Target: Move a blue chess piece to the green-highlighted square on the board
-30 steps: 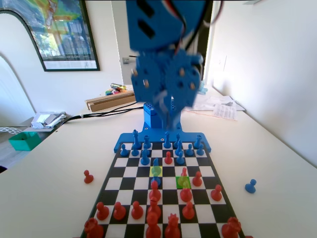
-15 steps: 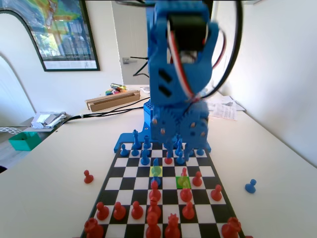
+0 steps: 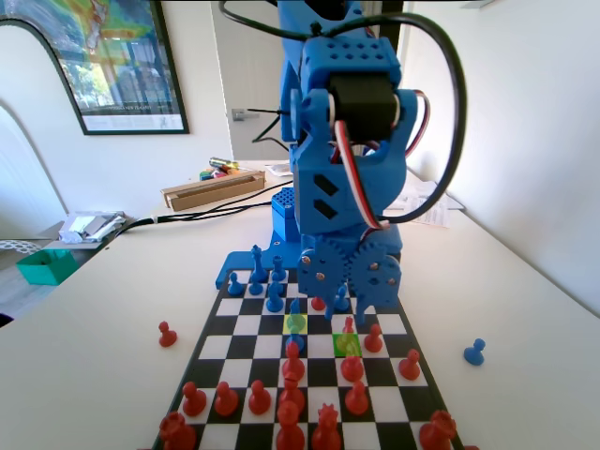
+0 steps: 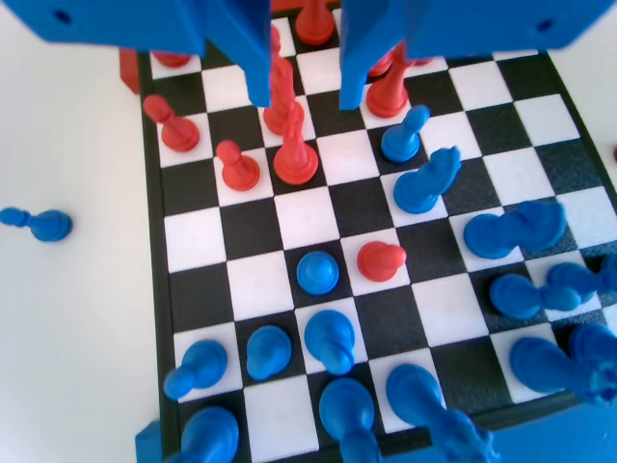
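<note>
Right, nearest the fixed camera the red pieces (image 3: 291,403) crowded the close end of the board (image 3: 225,325), and a stray blue pawn (image 3: 475,352) sat off it on the table to the right. A little further in lay the green-highlighted square (image 3: 347,347), with a red pawn (image 3: 349,326) at its far edge, on it or just behind it, I couldn't tell which. The yellow square (image 3: 289,328) lay a row beyond, off to the left. Past that, the gripper (image 4: 306,96) hung low over the middle rows, its jaws partly open with nothing between them. In the wrist view red men on the board showed through the gap. The blue chess piece (image 4: 316,272) I took for the target stood forward of its own side, on the yellow square. It stood upright and untouched, with another red pawn (image 4: 382,260) on the square diagonally behind it. Behind it the blue back rows (image 4: 328,347) were packed tight up against the arm's base. So this looked like the reach, with the pick not yet made. Next, I reckoned, the claw needed to drop squarely over that head. It needed to keep clear of the red neighbour, pinch firmly, and lift high enough to pass the pieces on the way. That red pawn at the green square could well be in the way of the set-down.
</note>
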Controlling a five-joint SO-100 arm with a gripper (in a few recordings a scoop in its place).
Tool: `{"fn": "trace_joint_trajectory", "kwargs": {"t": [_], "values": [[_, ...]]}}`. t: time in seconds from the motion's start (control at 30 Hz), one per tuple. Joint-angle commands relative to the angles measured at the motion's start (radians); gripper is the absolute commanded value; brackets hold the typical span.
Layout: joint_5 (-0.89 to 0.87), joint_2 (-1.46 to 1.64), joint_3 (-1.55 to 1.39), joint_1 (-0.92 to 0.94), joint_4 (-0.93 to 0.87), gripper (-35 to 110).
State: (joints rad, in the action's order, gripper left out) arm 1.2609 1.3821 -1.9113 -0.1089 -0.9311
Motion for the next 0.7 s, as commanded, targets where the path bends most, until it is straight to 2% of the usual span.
{"fn": "trace_joint_trajectory", "kwargs": {"t": [0.0,0.67], "values": [[0.006,0.014,0.003,-0.018,0.002,13],[0.014,-0.074,0.012,-0.041,0.060,13]]}}
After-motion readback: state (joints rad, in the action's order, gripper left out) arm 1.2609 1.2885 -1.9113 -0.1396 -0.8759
